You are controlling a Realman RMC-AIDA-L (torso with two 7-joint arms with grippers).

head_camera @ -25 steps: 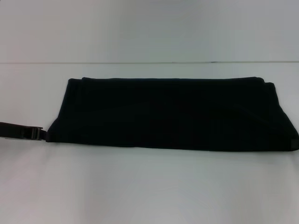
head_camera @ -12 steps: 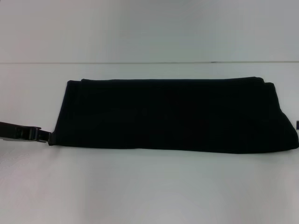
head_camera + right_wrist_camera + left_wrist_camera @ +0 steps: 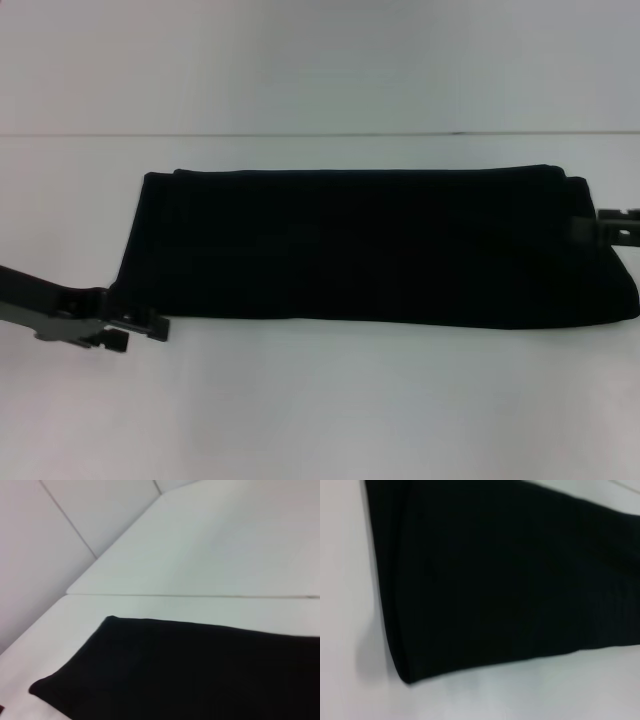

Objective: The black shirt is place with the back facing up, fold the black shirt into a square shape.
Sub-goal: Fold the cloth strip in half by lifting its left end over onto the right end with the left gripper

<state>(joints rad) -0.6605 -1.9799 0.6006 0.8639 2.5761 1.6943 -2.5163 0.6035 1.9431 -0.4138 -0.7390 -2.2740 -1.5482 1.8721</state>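
- Lying folded into a long band on the white surface (image 3: 320, 400): the black shirt (image 3: 370, 245).
- Left end effector (image 3: 135, 330) at its near-left corner, seemingly open; right end effector (image 3: 615, 228) at its right end, state unclear.

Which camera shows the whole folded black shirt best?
The head view: the black shirt lies there as a full long band on the white table, with the left gripper and right gripper at its ends. The left wrist view shows one corner, the right wrist view another.
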